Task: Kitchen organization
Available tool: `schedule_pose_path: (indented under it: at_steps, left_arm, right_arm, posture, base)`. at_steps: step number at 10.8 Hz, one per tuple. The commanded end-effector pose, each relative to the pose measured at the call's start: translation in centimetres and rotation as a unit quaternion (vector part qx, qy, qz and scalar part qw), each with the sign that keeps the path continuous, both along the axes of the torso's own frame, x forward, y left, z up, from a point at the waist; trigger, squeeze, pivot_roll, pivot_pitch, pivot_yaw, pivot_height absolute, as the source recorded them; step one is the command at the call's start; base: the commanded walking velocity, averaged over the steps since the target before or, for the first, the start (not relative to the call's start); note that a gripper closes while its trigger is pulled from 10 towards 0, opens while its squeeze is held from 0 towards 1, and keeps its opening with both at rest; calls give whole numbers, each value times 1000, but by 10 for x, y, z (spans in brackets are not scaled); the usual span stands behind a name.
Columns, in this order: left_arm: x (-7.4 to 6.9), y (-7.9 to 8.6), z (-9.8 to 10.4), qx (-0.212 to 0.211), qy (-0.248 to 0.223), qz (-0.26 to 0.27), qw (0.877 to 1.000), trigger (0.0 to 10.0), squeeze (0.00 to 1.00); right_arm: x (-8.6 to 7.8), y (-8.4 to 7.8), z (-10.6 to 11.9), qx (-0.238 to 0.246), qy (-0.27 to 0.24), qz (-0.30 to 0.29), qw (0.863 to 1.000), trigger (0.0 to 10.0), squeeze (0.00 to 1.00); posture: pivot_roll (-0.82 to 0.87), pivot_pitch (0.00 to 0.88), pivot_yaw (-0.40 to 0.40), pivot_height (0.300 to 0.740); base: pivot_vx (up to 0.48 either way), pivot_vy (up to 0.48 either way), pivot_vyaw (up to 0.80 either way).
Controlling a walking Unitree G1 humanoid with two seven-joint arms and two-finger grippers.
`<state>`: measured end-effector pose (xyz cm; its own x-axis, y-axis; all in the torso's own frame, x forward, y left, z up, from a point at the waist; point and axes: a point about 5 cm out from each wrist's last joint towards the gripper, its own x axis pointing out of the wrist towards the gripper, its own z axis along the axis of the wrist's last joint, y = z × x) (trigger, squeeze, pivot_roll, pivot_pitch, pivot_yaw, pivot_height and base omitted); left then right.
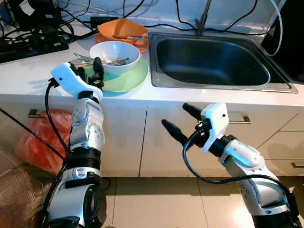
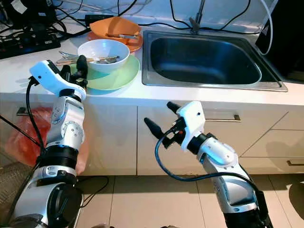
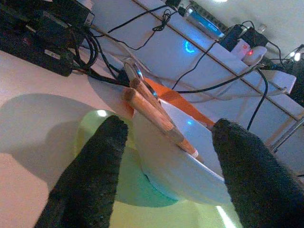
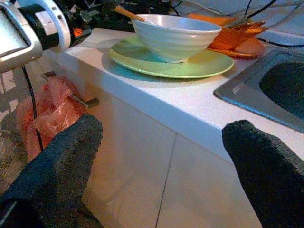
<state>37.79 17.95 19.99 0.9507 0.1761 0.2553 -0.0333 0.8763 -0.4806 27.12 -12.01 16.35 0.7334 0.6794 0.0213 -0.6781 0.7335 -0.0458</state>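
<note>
Left hand (image 1: 90, 66) open beside white bowl (image 1: 114, 56).

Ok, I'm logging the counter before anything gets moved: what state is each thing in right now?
White bowl: upright on the green plate, utensils resting in it.
Green plate: flat on the counter, under the bowl.
Orange dish: behind the bowl, utensils lying in it.
Sink: basin empty.
Left gripper: open, at the bowl's near side.
Right gripper: open, holding nothing, in front of the cabinet.
Cabinet drawers: closed.
</note>
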Motion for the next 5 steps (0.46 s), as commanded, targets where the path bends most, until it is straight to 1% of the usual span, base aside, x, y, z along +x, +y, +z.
schedule_pose_path:
  at_steps: [1, 5]
  left_arm:
    - [3, -3, 7, -3, -11, -4, 1000, 0, 0]
    - [3, -3, 9, -7, -19, -4, 1000, 0, 0]
  right_arm:
    - [-3, -1, -1, -4, 4, 3, 1000, 10000, 0]
    - [-3, -1, -3, -6, 6, -4, 1000, 10000, 0]
  posture:
    - [-77, 70, -62, 740]
    - [-76, 75, -64, 740]
  base:
    - [0, 0, 0]
    - [0, 0, 0]
